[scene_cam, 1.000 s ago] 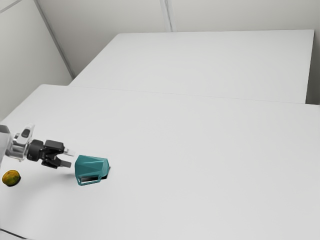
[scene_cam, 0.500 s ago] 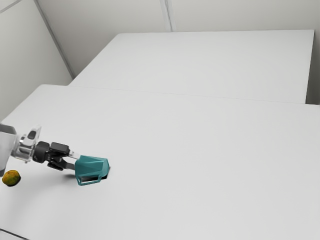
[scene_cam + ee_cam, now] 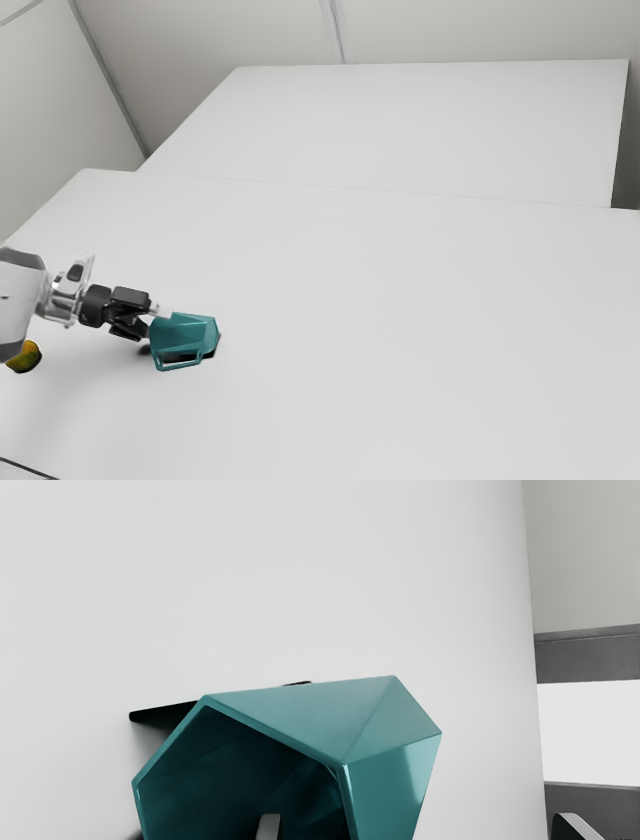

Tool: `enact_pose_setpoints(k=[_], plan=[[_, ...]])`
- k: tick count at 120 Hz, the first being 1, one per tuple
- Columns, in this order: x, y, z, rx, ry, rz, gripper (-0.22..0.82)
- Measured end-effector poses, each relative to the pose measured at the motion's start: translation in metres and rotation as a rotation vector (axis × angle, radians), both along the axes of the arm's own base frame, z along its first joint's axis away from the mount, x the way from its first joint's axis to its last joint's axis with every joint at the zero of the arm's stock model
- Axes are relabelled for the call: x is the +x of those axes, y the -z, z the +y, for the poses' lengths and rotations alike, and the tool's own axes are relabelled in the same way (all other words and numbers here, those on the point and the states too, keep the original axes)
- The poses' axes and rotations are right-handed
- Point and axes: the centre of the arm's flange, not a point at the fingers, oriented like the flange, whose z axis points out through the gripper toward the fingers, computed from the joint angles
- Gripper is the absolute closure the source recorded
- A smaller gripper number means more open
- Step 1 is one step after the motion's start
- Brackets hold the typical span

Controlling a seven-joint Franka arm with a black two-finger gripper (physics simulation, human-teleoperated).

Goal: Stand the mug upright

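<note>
White tabletop, second white surface beyond it, pale grey walls behind. Round yellow-orange and green fruit on the tabletop at the exterior view's far left, partly covered by the white and silver robot arm; it lies well apart from the mug. Thin black line, maybe a cable, at the exterior view's lower left corner. Wrist view has a dark wedge-like shape beside the mug's rim, can't tell if shadow or object.

Teal faceted mug with angular handle lies on its side on the tabletop, lower left part of the exterior view, just ahead of the gripper. Mouth faces the gripper, base points away toward the exterior view's right. Long axis roughly left-right in that view, close to in line with the gripper's reach. Handle is on the side nearer the exterior camera.

Black two-finger gripper at the mouth end, fingers wide apart, not clamped on anything. One fingertip is over the dark mouth opening, the other outside the mug, so a side wall stands between them. Contact: can't tell.
</note>
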Motion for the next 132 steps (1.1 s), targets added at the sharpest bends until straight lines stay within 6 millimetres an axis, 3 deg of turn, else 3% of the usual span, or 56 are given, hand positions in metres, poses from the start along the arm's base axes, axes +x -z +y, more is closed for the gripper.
enact_pose_setpoints(k=[33,92,132], plan=[[0.007,0.003,-0.014,-0.013,0.038,-0.032,0.05],[0.008,0.001,-0.014,-0.011,0.047,-0.066,0.64],[0.012,-0.013,-0.019,0.01,0.064,-0.095,0.76]])
